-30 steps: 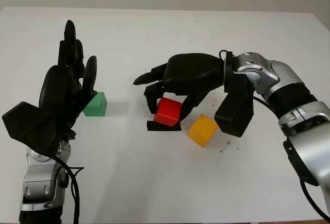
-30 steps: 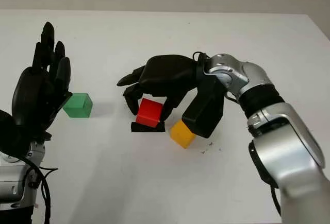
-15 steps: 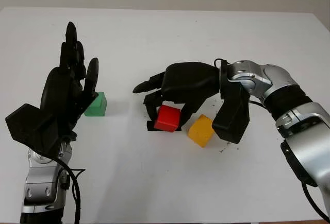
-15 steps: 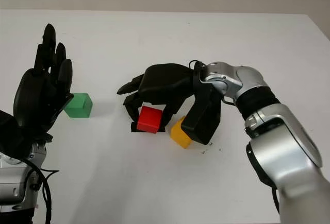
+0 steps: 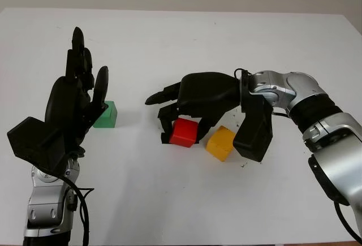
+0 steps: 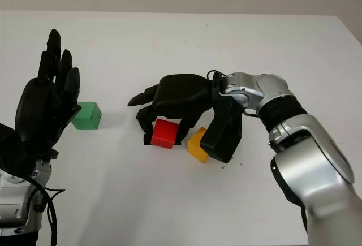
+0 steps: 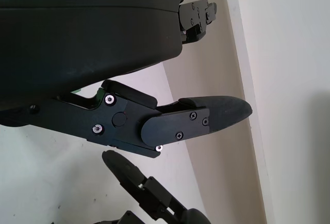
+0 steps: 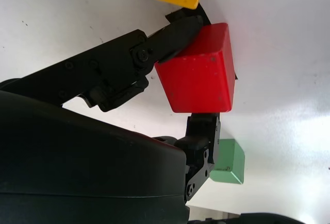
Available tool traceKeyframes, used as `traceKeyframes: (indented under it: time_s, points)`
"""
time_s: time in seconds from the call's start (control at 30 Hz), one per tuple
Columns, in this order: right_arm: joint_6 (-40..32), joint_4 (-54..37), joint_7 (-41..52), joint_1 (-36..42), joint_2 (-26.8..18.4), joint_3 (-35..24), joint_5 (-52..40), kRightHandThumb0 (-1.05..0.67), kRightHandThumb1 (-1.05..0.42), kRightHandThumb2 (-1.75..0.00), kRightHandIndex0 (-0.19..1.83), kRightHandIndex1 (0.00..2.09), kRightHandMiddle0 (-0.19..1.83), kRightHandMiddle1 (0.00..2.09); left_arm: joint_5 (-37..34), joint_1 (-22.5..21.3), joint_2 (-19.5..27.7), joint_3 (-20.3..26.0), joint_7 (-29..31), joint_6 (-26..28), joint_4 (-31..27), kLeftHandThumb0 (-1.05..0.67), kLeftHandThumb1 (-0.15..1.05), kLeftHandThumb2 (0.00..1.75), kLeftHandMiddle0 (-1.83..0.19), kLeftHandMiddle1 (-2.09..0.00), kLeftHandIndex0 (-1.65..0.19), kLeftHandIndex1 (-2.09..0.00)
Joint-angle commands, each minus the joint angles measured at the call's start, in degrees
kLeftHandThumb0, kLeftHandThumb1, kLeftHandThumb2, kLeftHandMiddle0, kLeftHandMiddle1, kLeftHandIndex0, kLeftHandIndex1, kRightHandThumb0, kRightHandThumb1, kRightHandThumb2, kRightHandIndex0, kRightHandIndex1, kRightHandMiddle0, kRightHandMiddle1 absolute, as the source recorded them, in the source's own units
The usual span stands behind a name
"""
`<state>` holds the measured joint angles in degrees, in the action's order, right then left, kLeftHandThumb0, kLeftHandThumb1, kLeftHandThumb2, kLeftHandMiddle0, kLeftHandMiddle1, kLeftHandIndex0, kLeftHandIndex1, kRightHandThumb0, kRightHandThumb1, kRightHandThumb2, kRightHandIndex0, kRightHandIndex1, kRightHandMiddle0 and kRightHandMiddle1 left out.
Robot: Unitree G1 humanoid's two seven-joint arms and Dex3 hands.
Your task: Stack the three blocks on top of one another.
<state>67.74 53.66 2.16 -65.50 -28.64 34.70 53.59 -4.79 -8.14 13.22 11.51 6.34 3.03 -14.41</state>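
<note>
My right hand (image 5: 182, 126) is shut on the red block (image 5: 184, 132) near the middle of the table, with a finger (image 8: 170, 33) on one side and another finger (image 8: 202, 131) on the opposite side. Whether the red block touches the table I cannot tell. The yellow block (image 5: 220, 143) lies on the table just right of the red one, close beside it and partly under the right wrist. The green block (image 5: 106, 115) sits on the table to the left, partly behind my left hand (image 5: 73, 104), which is open and raised above the table's left side.
The white table (image 5: 186, 201) stretches wide around the blocks, with a strip of floor between its far edge and the back wall. The right forearm (image 5: 305, 102) reaches in from the right over the table.
The right hand has sunk a little lower in the picture with the red block, drawing it nearer the yellow one. The left hand and the green block have hardly moved.
</note>
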Motion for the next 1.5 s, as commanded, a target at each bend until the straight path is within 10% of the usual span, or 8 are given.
traceKeyframes:
  time_s: [0.0,0.27,0.73,1.47]
  points:
    - [-0.34,-0.3,-1.29,-1.61,-0.85,0.93,1.38,-0.56,-0.92,-0.05,0.25,0.03,0.37,1.45,0.09,0.51,-0.23,-0.09,-0.37,-0.63,-1.14,-0.69,1.05,0.56,0.18,-0.04,0.19,-0.03]
    - [-1.33,0.41,-3.14,-2.21,-1.02,2.01,2.8,-0.62,-0.91,-0.05,0.06,0.03,0.12,0.71,0.9,0.54,-0.2,-0.3,-0.79,-1.03,-0.74,-0.69,1.05,0.58,0.18,-0.05,0.19,-0.04]
    - [-1.62,-0.46,-0.59,-3.68,-3.53,-0.47,-2.83,-0.64,-0.9,-0.05,0.02,0.04,0.06,0.53,1.1,-0.2,0.13,-0.32,-0.65,-0.67,-0.12,-0.71,1.05,0.57,0.18,-0.05,0.19,-0.04]
    - [-19.6,-25.6,29.87,15.43,-23.82,-24.3,-38.98,-0.64,-0.98,-0.07,0.1,0.06,0.39,0.25,0.91,-1.11,0.51,-0.24,0.47,-2.17,1.35,-0.72,1.05,0.58,0.19,-0.04,0.19,-0.02]
